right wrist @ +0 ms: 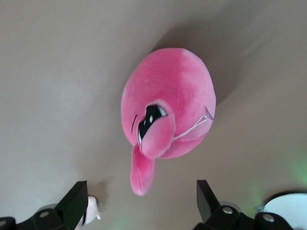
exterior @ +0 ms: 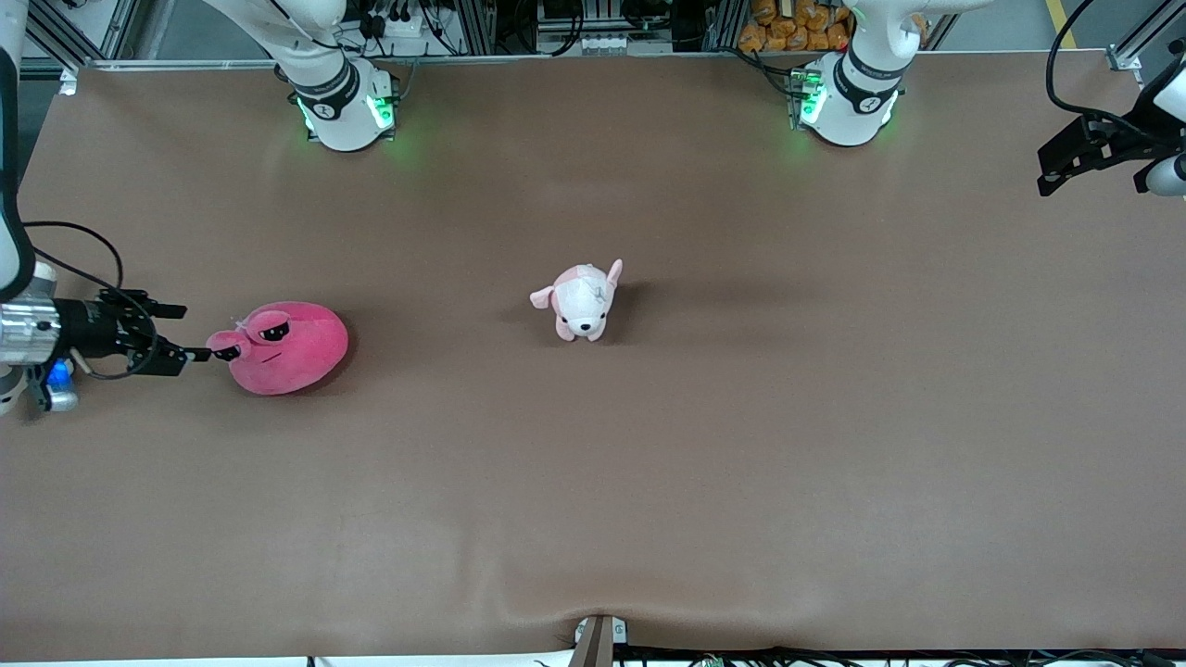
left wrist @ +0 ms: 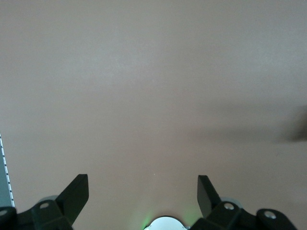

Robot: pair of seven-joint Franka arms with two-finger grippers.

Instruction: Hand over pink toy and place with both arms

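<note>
Pink toy [exterior: 289, 348] sits on the brown table [exterior: 649, 482] toward the right arm's end, about as near the front camera as the puppy plush, maybe slightly nearer. No brand name or readable writing shows anywhere; the only marks are small round emblems on the two arm bases, too tiny to make out.

Count-wise: two plushies, two white arms, two black grippers. The second plush is a small pale pink-and-white puppy [exterior: 582, 301], standing near the middle of the table, well apart from the pink one.

Looks: hot-pink, round, dome-shaped blob, two bulging half-lidded black eyes and a thin line mouth. In the right wrist view a floppy pink flap hangs off it toward the camera, and a thin pale loop shows near one eye.

The right gripper [exterior: 190, 333] hangs high over the table near the toy, on the side toward the right arm's end of the table. Its fingers are spread wide with nothing between them, and one tip only overlaps the toy's edge in the front view, being well above it.

The left gripper [exterior: 1056, 171] waits up over the left arm's end of the table, fingers [left wrist: 76, 194] wide apart and holding nothing, bare tabletop below.
</note>
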